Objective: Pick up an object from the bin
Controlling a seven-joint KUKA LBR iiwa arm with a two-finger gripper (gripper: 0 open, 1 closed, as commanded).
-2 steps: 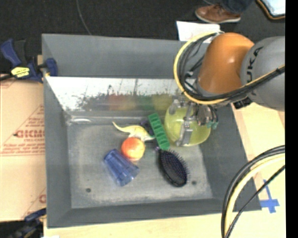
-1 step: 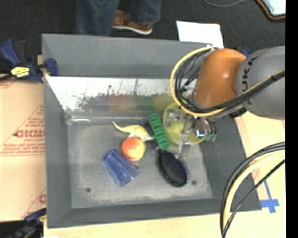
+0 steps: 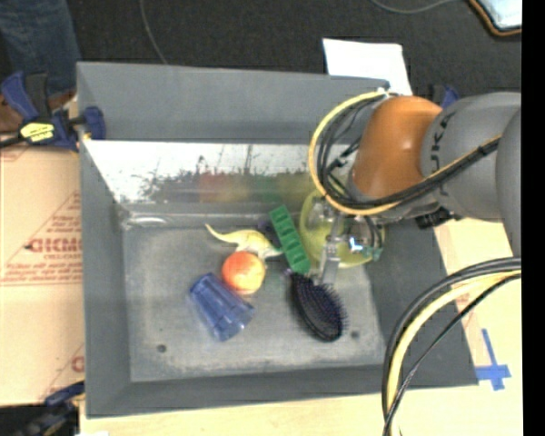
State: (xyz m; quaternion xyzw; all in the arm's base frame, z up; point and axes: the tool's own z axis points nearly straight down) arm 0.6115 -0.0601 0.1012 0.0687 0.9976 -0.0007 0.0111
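Observation:
My gripper (image 3: 331, 263) hangs low in the right half of the bin, under the arm's orange cover. It is right above the top end of a dark blue oval hairbrush (image 3: 316, 309) that lies on the bin floor. A yellow-green translucent round thing (image 3: 320, 230) lies just behind the gripper, partly hidden by it. A green ridged plastic piece (image 3: 291, 240) leans just to the left of the gripper. No thing can be seen held in the gripper.
Further left lie a red and yellow peach-like fruit (image 3: 242, 272), a pale yellow curved toy (image 3: 241, 237) behind it, and a blue translucent cup (image 3: 218, 307) on its side. The arm and its cables cover the bin's right wall.

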